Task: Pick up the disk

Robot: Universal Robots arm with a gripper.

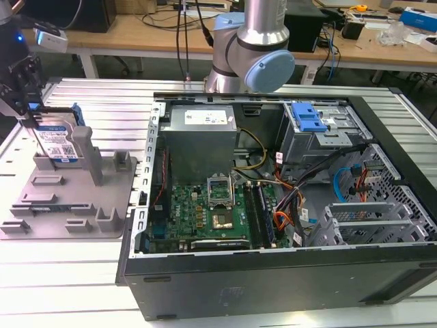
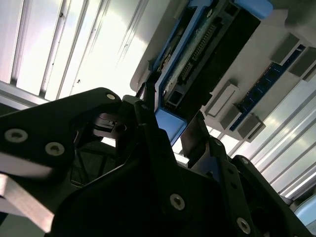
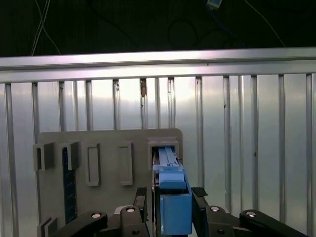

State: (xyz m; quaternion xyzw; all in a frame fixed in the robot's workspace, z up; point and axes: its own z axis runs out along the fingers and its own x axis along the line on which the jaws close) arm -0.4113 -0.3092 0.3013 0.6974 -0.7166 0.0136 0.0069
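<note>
The disk point(image 1: 63, 140) stands on edge in a slot at the back of the grey moulded tray point(image 1: 68, 205), at the exterior view's left; its blue-and-white label faces the camera. My gripper point(image 1: 46, 154) reaches down over it from above. In both wrist views the two dark fingers sit one on each side of the disk's blue rail point(image 3: 174, 180), pressed against it. The gripper point(image 3: 170, 196) is shut on the disk point(image 2: 207, 54), which still rests in the tray point(image 3: 108, 138). The gripper point(image 2: 175, 106) hides the disk's near end.
An open computer case point(image 1: 273, 205) lies at the exterior view's right, with a blue drive-bay bracket point(image 1: 307, 119) inside. The arm's base point(image 1: 249, 48) rises behind it. Upright posts point(image 1: 92, 154) stand on the tray beside the disk. The slatted metal table point(image 1: 61, 273) runs underneath.
</note>
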